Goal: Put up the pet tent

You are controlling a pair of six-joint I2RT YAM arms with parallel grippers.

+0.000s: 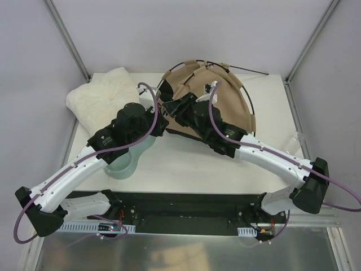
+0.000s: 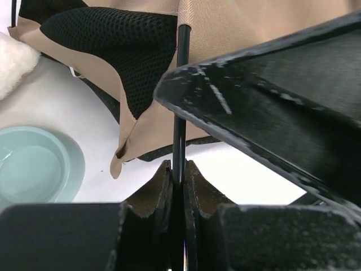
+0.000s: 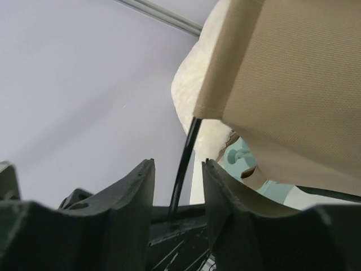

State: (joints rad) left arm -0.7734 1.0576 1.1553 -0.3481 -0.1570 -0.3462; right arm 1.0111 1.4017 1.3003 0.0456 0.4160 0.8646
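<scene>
The pet tent (image 1: 225, 101) lies at the back of the table, tan fabric with thin black poles arching over it. In the left wrist view its black mesh panel (image 2: 130, 51) and tan cloth (image 2: 152, 130) hang close ahead. My left gripper (image 2: 180, 169) is shut on a thin black pole (image 2: 181, 84) that runs straight up into the fabric hem. My right gripper (image 3: 177, 165) is open, its jaws standing either side of a black pole (image 3: 186, 155) with a gap on both sides. Tan tent fabric (image 3: 282, 79) hangs above its right finger. Both grippers meet at the tent's near-left edge (image 1: 172, 107).
A white fluffy cushion (image 1: 104, 93) lies at the back left, touching the tent. A pale mint bowl (image 1: 127, 164) sits under the left arm, also seen at the left wrist view's lower left as the bowl (image 2: 34, 166). The right arm's black body (image 2: 271, 101) crowds that view.
</scene>
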